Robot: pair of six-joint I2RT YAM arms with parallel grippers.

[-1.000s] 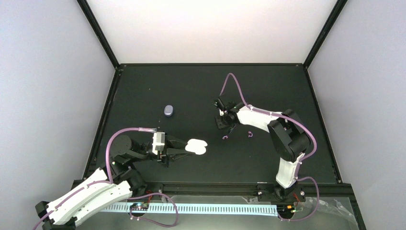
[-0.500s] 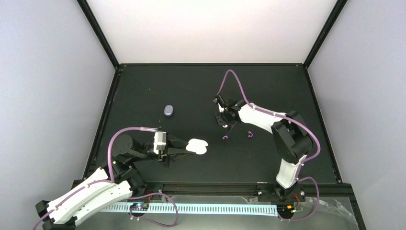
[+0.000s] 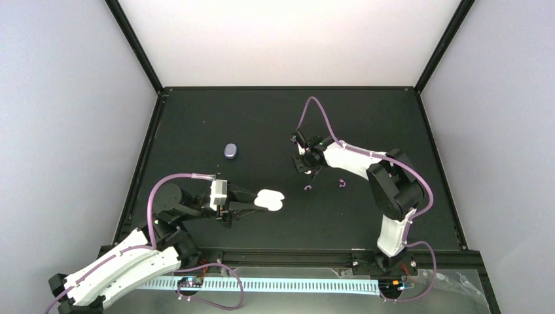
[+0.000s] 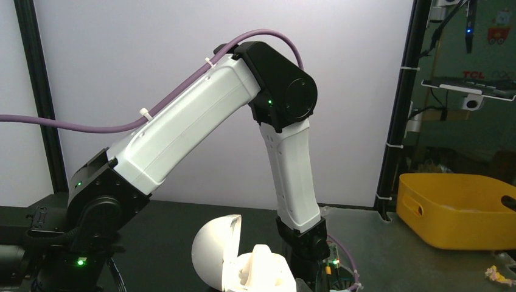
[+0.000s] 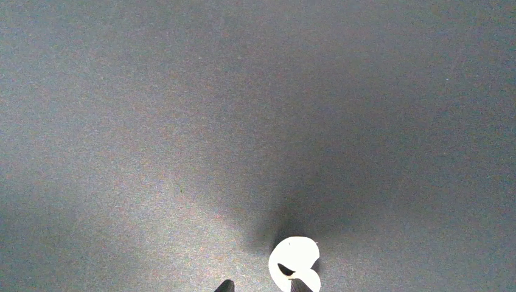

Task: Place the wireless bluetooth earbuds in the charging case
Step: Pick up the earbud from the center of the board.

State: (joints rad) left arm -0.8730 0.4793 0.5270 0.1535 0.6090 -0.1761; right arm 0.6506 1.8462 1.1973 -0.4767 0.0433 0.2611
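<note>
My left gripper (image 3: pixel 254 201) is shut on the white charging case (image 3: pixel 269 200), which it holds at the near left with the lid swung open (image 4: pixel 213 249). A white rounded shape stands up from the case's base (image 4: pixel 264 261). A white earbud (image 5: pixel 295 261) lies on the black mat. My right gripper (image 5: pixel 261 286) hangs just over it with its two fingertips apart, the right tip overlapping the bud's near edge. In the top view the right gripper (image 3: pixel 302 157) points down at the table's middle. Two purple earbuds (image 3: pixel 307 188) (image 3: pixel 341 183) lie just in front of it.
A closed purple-grey oval case (image 3: pixel 230 151) sits on the mat at the left middle. The right arm (image 4: pixel 286 158) fills the left wrist view. A yellow bin (image 4: pixel 456 210) stands beyond the table's right side. Black frame rails (image 3: pixel 141 163) border the mat.
The right gripper's fingers have parted a little and the wrist has shifted slightly back over the white earbud. The left arm and the case have not moved.
</note>
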